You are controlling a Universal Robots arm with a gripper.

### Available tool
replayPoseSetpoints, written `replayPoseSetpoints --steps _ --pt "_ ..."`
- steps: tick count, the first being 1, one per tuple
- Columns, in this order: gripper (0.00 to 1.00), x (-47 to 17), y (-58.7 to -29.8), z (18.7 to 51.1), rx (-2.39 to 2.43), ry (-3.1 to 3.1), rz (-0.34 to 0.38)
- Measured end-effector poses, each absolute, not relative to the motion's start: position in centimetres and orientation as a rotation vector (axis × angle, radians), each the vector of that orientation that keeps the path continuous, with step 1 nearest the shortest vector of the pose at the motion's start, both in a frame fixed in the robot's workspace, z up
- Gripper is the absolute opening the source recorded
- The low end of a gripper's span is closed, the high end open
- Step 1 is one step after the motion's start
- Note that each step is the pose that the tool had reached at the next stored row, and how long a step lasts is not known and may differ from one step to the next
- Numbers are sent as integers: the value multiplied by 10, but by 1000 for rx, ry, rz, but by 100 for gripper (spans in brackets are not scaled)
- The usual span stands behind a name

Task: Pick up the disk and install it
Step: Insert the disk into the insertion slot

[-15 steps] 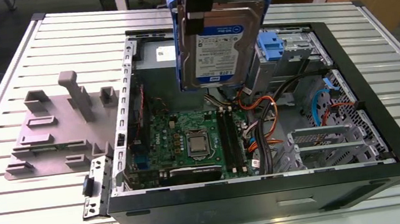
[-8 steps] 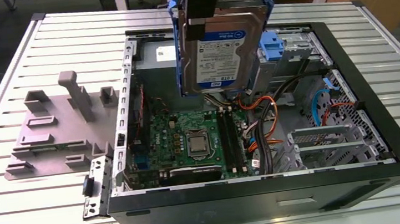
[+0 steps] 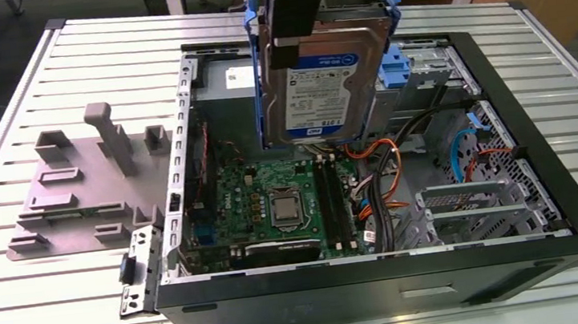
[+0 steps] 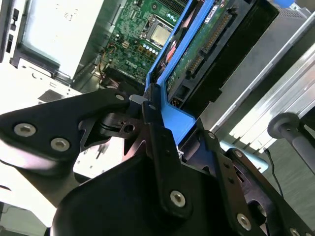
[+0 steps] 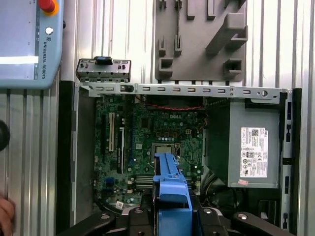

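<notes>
Exterior view first: we are looking at one flat silver hard disk [image 3: 326, 85] with a blue-and-white label and blue plastic side rails. It is hanging upright, label toward the camera, over the open side of one black computer case [image 3: 335, 294]. One black tool [image 3: 294, 24] is gripping the disk from above, clamped tight on its upper end. In the second wrist view we are seeing one black finger [image 4: 156, 132] pressing along a blue rail.

Inside the case, one green motherboard [image 3: 283, 203] is lying flat below the disk's lower edge. A bundle of orange cables [image 3: 385, 156] is curling up just beside the board, under the disk's corner on the exterior view's right. In the first wrist view, one big grey metal box [image 5: 253, 142] with a white sticker is sitting in the case next to the board.

One grey fixture plate [image 3: 68, 205] with several upright pegs is lying on the slatted metal tabletop [image 3: 47, 316], just beside the case on the exterior view's left.
</notes>
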State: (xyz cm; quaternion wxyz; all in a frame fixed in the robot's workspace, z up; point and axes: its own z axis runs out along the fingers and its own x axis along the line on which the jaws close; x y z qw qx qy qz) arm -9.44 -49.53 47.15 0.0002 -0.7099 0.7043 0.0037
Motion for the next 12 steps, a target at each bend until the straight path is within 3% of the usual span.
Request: replayPoseSetpoints --steps 12 --pt "36 -94 -511 471 -2231 2214 9"
